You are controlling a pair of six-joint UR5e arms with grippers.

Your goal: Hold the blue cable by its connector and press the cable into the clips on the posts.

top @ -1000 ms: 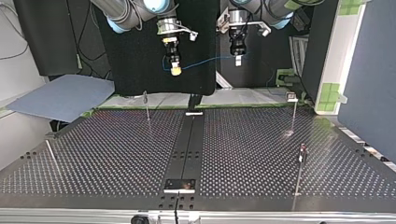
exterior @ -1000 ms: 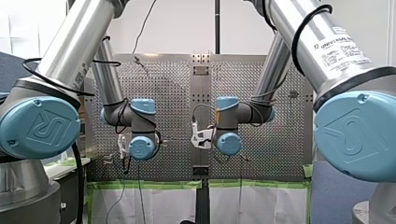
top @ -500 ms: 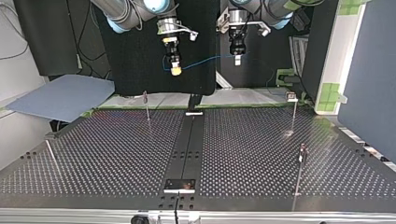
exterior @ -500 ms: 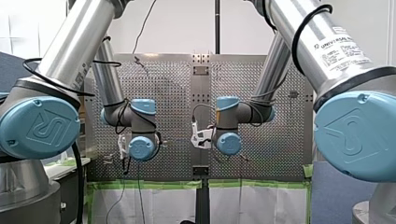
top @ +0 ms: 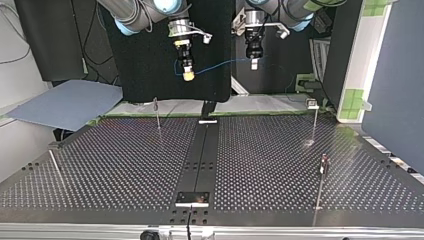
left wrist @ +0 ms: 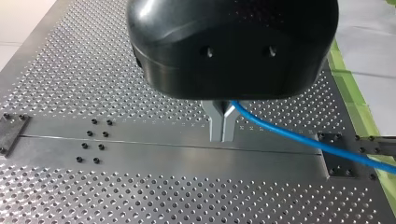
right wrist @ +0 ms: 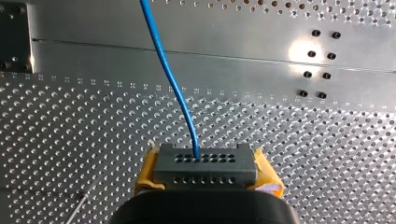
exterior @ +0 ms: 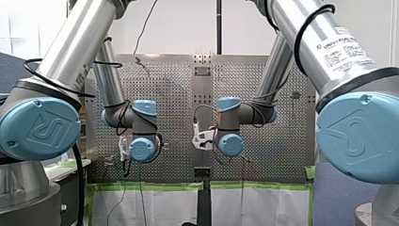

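Note:
High above the table, the blue cable point(top: 225, 64) runs between my two grippers. My right gripper point(right wrist: 205, 173), with yellow pads point(right wrist: 148, 173), is shut on the dark grey connector point(right wrist: 205, 163); the blue cable point(right wrist: 172, 79) leaves the connector's face. It hangs at the top view's left point(top: 188, 75). My left gripper point(left wrist: 222, 133) has its metal fingers shut on the blue cable point(left wrist: 299, 140), which trails off to one side. It shows at the top view's right point(top: 254, 64). Thin posts with clips stand on the table point(top: 157, 114) point(top: 314, 120) point(top: 321, 182).
The perforated table point(top: 110, 165) has a dark centre strip point(top: 200, 160) with a small plate point(top: 192, 198) near the top view's front edge. A bare rod point(top: 56, 169) leans at that view's left. A grey-blue sheet point(top: 65, 105) lies beyond the table's edge.
In the front view my left arm's wrist has not visibly moved. Both grips and the cable look the same.

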